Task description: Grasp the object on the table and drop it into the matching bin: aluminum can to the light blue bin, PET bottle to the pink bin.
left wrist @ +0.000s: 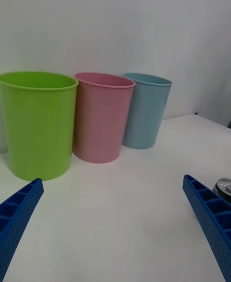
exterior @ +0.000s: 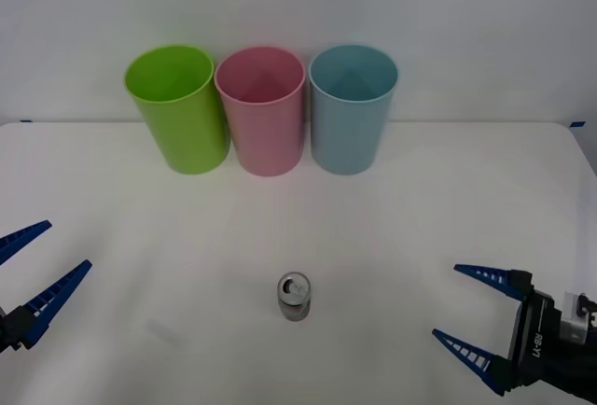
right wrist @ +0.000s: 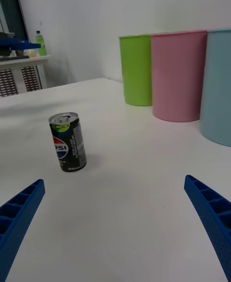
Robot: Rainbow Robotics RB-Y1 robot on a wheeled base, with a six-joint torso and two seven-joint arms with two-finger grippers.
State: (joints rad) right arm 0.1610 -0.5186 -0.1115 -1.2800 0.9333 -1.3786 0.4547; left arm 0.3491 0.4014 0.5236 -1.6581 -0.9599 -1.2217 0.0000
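I see my left tool (exterior: 33, 272) at the tabletop's near left corner, its blue ribbed fingers spread wide with nothing between them. My right tool (exterior: 476, 316) sits at the near right corner, equally wide and holding nothing. Between them, a little in from the near edge and about midway along it, the small aluminum can with its shiny round top and pull tab (exterior: 295, 296) stands upright on the wide white tabletop (exterior: 420, 218), well apart from both tools; my right wrist camera shows its side as dark with a cola logo. Along the far edge three tall plastic cup-shaped bins stand in a close row: a lime green bin (exterior: 177, 106), the pink bin (exterior: 261, 109), then the light blue bin (exterior: 352, 106).
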